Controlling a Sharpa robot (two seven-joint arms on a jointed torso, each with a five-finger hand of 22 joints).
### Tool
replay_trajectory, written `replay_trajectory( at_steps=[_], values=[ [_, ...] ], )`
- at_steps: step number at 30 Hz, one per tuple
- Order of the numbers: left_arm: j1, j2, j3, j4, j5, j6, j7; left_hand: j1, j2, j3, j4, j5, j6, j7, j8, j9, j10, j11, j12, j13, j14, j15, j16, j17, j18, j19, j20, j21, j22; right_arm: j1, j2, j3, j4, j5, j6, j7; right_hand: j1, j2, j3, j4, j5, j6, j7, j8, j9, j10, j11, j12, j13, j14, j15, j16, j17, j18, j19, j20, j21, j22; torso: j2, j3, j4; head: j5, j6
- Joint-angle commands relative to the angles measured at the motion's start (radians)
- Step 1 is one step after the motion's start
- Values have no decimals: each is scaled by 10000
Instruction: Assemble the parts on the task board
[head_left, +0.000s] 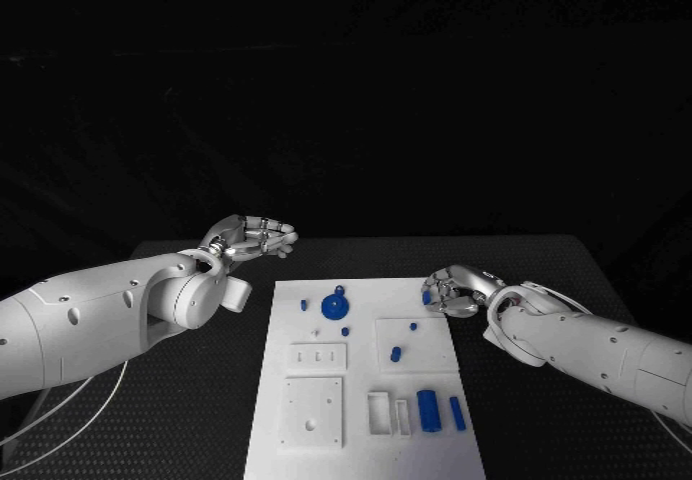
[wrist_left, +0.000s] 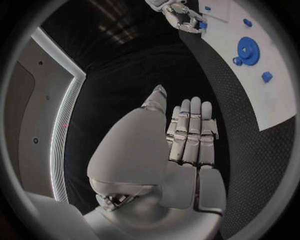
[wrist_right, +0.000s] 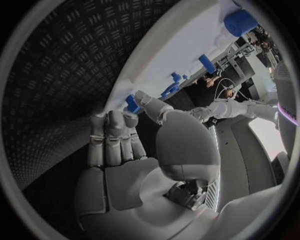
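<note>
The right hand (head_left: 450, 291) is around a small blue part (wrist_right: 132, 103), not yet closed on it, at the board's (head_left: 364, 440) right edge, while the left hand (head_left: 254, 238) hovers off the board's far left corner over the table (head_left: 188, 420), fingers straight, pressed together, holding nothing.

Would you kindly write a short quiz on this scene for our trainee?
1. True or false: the left hand is resting on the blue gear.
2. The small blue piece at the board's edge is pinched by: A) the left hand, B) the right hand, C) neither.
3. Fill in: the blue gear lies on the white ____.
Key: 1 false, it is off to the side; 2 C, neither; 3 board.
</note>
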Motion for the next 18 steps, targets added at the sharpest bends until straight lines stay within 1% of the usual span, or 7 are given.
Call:
replay_trajectory(
  at_steps=[1,5,8,11,15,18],
  values=[
    [7,12,7,24,-45,146,47,2,57,-53,30,67,-11,56,-29,-12,-24,24,-43,-13,45,-1,-51,10,141,6,-5,-61,135,-6,47,1,12,14,121,88,-37,64,72,-13,-37,466,130,46,16,-136,-54,43,-11,5,-28,69,0,318,21,25,60,75,0,2,-1,10,-25],
    [7,20,7,20,-45,145,47,-3,57,-53,29,66,-13,57,-30,-13,-26,25,-45,-14,45,-1,-52,11,141,6,-6,-61,134,-6,72,1,-8,13,132,75,-34,71,106,-14,-38,481,129,54,19,-123,-55,54,-10,17,-30,82,3,318,32,18,75,83,-4,-1,4,5,-34],
    [7,23,7,18,-45,150,40,-7,56,-54,28,65,-15,58,-32,-14,-28,26,-46,-14,45,-1,-52,11,141,6,-6,-62,134,-6,79,1,-8,13,129,67,-38,74,119,-11,-37,487,130,57,21,-117,-55,59,-9,23,-30,87,4,318,38,15,82,86,-5,-3,5,-16,-66],
    [7,24,8,14,-45,138,35,-10,57,-54,27,64,-17,59,-33,-15,-31,27,-48,-15,45,-2,-53,11,141,6,-7,-62,134,-6,92,1,-12,13,151,52,-45,67,130,-13,-36,494,132,61,23,-110,-54,65,-9,30,-29,94,5,318,44,11,90,90,-2,-6,6,-6,-66],
    [8,28,8,4,-43,127,31,-18,55,-55,26,62,-23,62,-36,-17,-36,32,-52,-16,45,-2,-54,12,141,7,-8,-63,134,-6,122,1,-20,13,152,36,-56,77,157,-10,-34,533,139,81,31,-100,-48,74,-10,40,-26,104,7,318,53,4,103,96,-4,-5,4,45,-115],
    [8,33,8,5,-43,130,31,-22,58,-54,26,61,-24,63,-38,-17,-38,33,-53,-16,45,-2,-54,12,141,7,-8,-63,134,-6,127,1,-34,13,150,27,-52,119,221,-5,-31,590,146,108,42,-90,-41,82,-13,50,-19,113,7,318,60,-5,114,100,-1,-5,8,23,-116]
  ],
)
